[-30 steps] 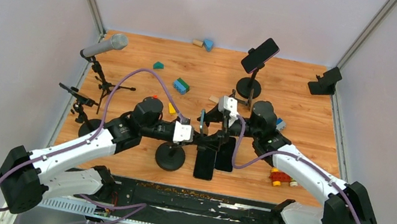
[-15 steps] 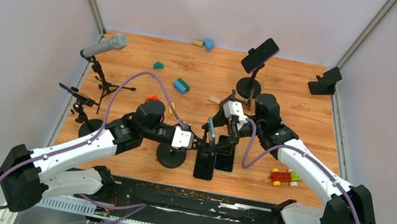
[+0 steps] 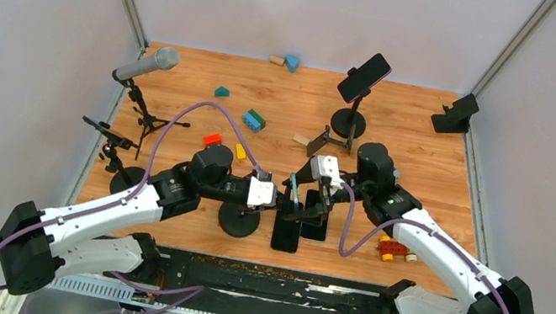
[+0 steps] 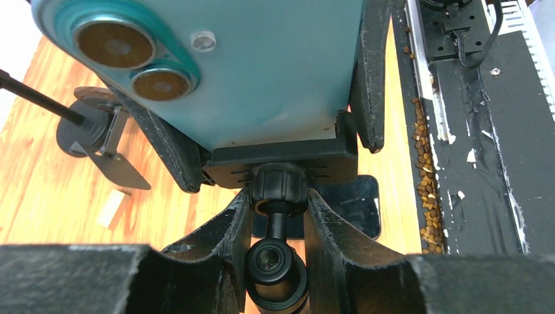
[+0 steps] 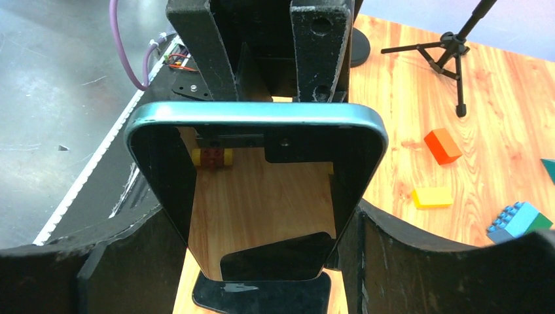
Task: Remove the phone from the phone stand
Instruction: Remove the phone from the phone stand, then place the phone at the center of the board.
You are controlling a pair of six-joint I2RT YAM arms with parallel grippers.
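Observation:
A teal phone (image 3: 291,197) stands upright in the clamp (image 4: 281,157) of a black phone stand whose round base (image 3: 238,220) rests on the wooden table. My left gripper (image 3: 276,199) is shut on the stand's ball-joint neck (image 4: 280,196) just below the clamp. In the left wrist view the phone's teal back (image 4: 262,72) with two lenses fills the top. My right gripper (image 3: 310,199) is shut on the phone from the far side. In the right wrist view the dark screen (image 5: 255,190) sits between its fingers (image 5: 399,261).
Two black phones (image 3: 286,233) (image 3: 315,223) lie flat just right of the stand's base. At the back stand another phone on a stand (image 3: 364,78), a microphone on a tripod (image 3: 149,65) and a black holder (image 3: 454,116). Toy blocks (image 3: 253,120) and a brick car (image 3: 393,247) are scattered around.
The right gripper has come toward the near edge and slightly right, with the phone tilting along with it. The left gripper kept its place on the stand; the base stayed put.

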